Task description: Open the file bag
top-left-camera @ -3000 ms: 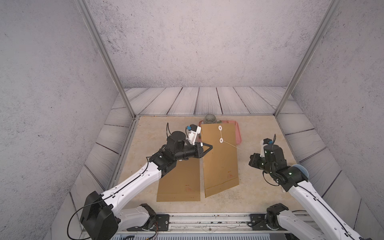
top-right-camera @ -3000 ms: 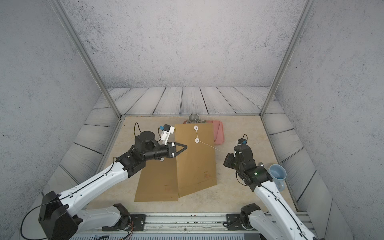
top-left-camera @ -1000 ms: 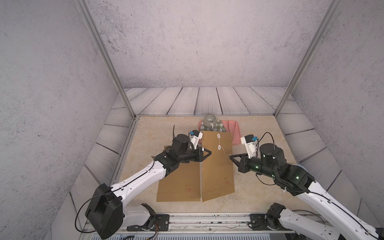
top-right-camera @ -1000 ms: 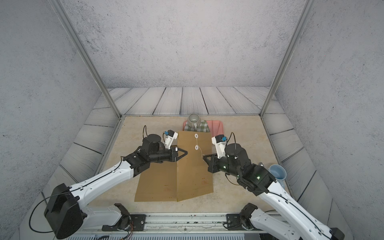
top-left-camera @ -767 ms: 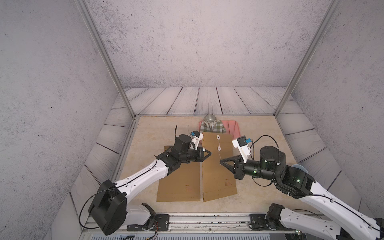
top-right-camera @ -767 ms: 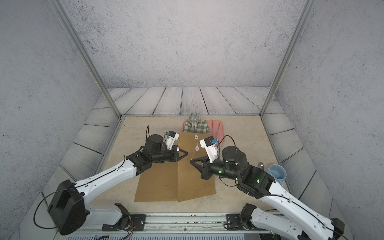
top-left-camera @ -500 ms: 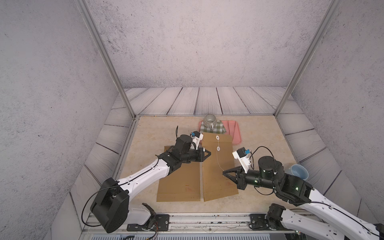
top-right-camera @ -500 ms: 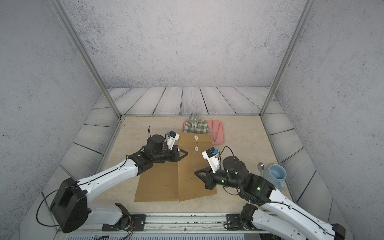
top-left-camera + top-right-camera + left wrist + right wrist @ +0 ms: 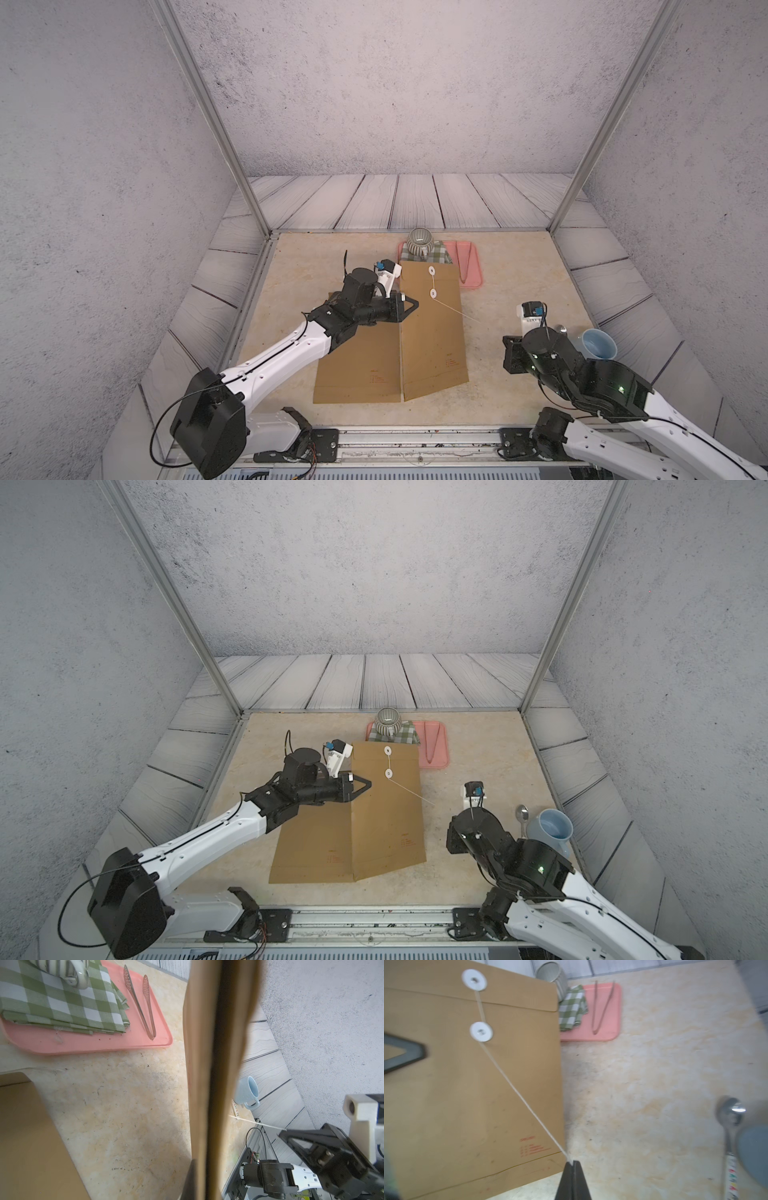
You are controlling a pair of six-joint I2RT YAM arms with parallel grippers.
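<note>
File bag: mid-surface, one long edge raised over a second envelope | left fingers pinch that edge, steadying it | right fingers pinch the string, taut off the lower button (flap not yet open), likely to unwind it

The brown kraft-paper file bag is matt, with faint creases. Its white round closure discs look smooth, each with a small metal rivet, and the thin pale string looks like twisted fibre. The pink rectangular tray is smooth plastic with a soft sheen. The green-and-white checked cloth is woven. The grey perforated tongs are dull metal and the silver spoon is polished. The striped mug and the light-blue mug look glazed. The beige mottled table is matt and scuffed, and the grey walls are rough.
</note>
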